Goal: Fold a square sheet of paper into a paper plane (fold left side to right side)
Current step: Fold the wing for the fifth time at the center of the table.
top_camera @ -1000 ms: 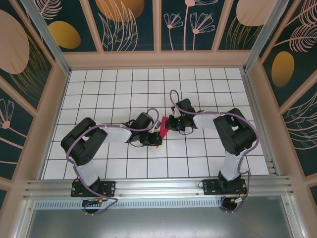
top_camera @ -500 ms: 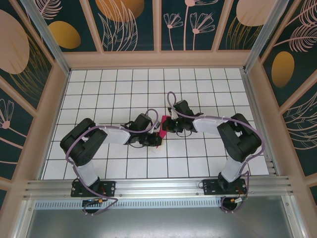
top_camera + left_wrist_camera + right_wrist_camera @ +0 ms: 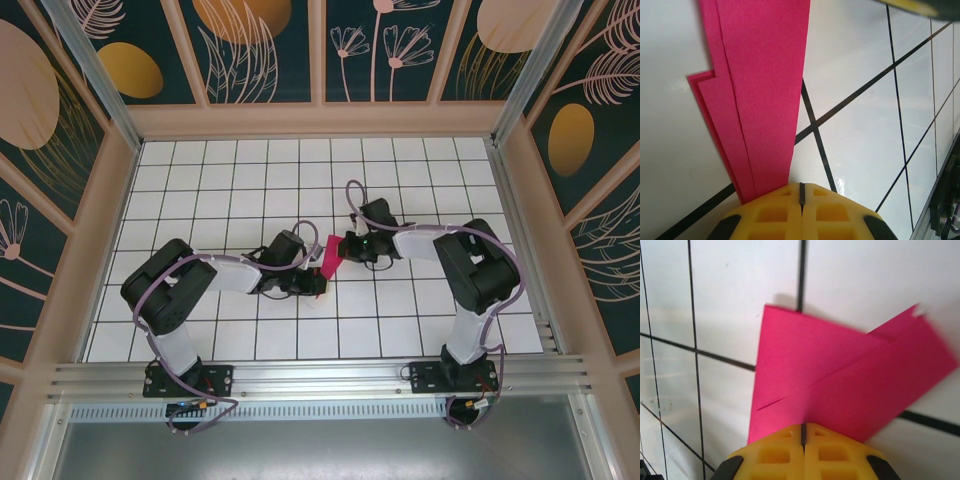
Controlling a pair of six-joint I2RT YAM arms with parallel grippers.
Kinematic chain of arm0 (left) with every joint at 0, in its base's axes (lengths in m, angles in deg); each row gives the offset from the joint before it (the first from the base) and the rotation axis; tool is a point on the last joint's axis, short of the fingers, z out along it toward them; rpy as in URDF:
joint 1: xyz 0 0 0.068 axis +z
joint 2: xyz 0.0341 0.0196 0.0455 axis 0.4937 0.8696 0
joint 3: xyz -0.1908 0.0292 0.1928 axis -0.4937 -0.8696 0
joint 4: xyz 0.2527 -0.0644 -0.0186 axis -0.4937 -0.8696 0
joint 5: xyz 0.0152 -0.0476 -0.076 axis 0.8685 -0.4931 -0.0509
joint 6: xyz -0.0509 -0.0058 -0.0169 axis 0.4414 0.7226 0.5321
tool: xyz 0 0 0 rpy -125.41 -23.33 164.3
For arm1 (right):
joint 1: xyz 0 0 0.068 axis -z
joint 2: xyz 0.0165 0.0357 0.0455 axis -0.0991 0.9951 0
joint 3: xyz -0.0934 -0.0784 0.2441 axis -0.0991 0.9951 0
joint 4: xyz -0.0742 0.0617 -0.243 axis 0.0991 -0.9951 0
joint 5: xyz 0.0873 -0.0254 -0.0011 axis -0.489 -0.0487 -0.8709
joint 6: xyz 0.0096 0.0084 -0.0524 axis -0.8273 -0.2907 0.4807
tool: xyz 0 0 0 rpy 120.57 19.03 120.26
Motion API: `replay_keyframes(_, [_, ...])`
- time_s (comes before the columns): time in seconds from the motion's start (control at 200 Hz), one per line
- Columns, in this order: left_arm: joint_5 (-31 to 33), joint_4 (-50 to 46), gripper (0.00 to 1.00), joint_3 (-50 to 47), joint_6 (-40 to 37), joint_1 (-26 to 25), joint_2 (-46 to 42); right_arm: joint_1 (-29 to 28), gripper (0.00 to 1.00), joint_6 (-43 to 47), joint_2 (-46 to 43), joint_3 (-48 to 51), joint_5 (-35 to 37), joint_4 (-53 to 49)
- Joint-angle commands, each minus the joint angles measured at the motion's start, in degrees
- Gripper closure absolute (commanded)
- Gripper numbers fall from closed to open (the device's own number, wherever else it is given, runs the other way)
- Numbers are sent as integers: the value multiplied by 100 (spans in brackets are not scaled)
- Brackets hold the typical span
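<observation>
The square sheet of paper (image 3: 328, 254) is vivid pink and folded into a narrow, layered, creased shape at the table's middle. My left gripper (image 3: 316, 285) is at its near-left end and my right gripper (image 3: 345, 247) at its right. In the left wrist view the yellow jaws (image 3: 801, 185) are shut, and the layered paper (image 3: 760, 90) runs under the left finger. In the right wrist view the shut jaws (image 3: 803, 426) rest their tips on the paper (image 3: 840, 375). It lies face-on with a diagonal fold across it.
The table (image 3: 420, 300) is a white grid of tiles with black lines. Wooden-framed patterned walls (image 3: 110, 200) close it in on three sides. A metal rail (image 3: 320, 375) with both arm bases runs along the near edge.
My right gripper edged left against the paper, then back a little to the right. The left arm and the paper have barely moved. Both grippers stayed shut.
</observation>
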Motion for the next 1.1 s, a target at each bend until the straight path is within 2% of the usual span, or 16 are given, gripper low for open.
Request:
replay_keyframes(0.0, [376, -615, 100, -398, 8, -29, 457, 338, 98, 331, 278, -190, 286, -102])
replay_keyframes(0.455, [211, -383, 99, -509, 61, -34, 311, 1130, 97, 630, 650, -761, -33, -154])
replay_keyframes(0.535, [170, -378, 88, -429, 70, -29, 119, 1140, 96, 657, 603, -826, -61, -189])
replay_keyframes(0.596, [116, -464, 79, -297, 53, -34, -40, 1172, 92, 683, 467, -809, 13, -218])
replay_keyframes(0.711, [-23, -604, 61, 57, 39, -31, -521, 1290, 77, 689, -180, -614, 463, -293])
replay_keyframes(0.761, [-64, -616, 57, 159, 39, -36, -762, 1339, 69, 676, -513, -539, 697, -391])
replay_keyframes(0.856, [-14, -654, 49, 236, 21, -28, -1273, 1327, 61, 636, -1147, -462, 1026, -721])
replay_keyframes(0.981, [732, -957, 38, 211, -61, -11, -2037, 1084, 54, 188, -1870, -193, 1249, -955])
replay_keyframes(1.096, [2241, -1247, 34, 103, -36, -4, -2733, 410, 45, -521, -2239, 159, 1577, -878])
